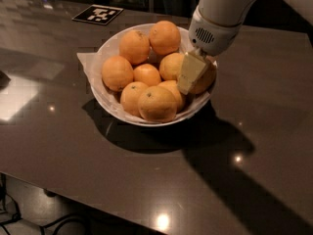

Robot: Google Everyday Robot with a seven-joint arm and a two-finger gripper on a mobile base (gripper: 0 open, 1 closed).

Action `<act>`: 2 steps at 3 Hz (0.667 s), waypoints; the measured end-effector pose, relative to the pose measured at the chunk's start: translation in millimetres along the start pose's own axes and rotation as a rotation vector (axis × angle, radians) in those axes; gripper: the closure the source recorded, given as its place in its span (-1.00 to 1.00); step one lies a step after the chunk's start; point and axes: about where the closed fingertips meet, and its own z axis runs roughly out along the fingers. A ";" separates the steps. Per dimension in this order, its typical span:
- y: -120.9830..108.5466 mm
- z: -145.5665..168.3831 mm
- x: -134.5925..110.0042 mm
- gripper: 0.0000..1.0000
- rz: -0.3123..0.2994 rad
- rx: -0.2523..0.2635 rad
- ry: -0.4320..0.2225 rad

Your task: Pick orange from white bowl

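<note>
Up front on the desk (73, 146) it's just dark glossy surface with a few ceiling-light glints, plus the big shadow of the arm falling off to the right. Just behind that sits the white bowl (108, 50), piled with oranges. A fat dimpled one (157, 103) is right at the near rim, with a smaller one (132, 94) tucked at its left. White paper (85, 62) pokes out over the bowl's left edge.

Middle right is where the action is. The gripper (198, 82) comes down from the upper right into the bowl's right side. One of its pale fingers (190, 71) lies flat against the near-left face of the orange (209, 79), and the other is hidden behind the fruit. As far as I can see they're still closing onto it. That orange is the duller, browner one and sits against the right rim, touching its neighbours.

Further back two more oranges (165, 37) stack up at the far rim, and beyond the bowl there's a black-and-white tag (98, 14) flat on the desk.
</note>
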 end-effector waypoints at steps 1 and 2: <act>0.0 0.4 0.1 0.15 0.000 0.000 0.000; 0.0 0.4 0.1 0.63 0.000 0.000 0.000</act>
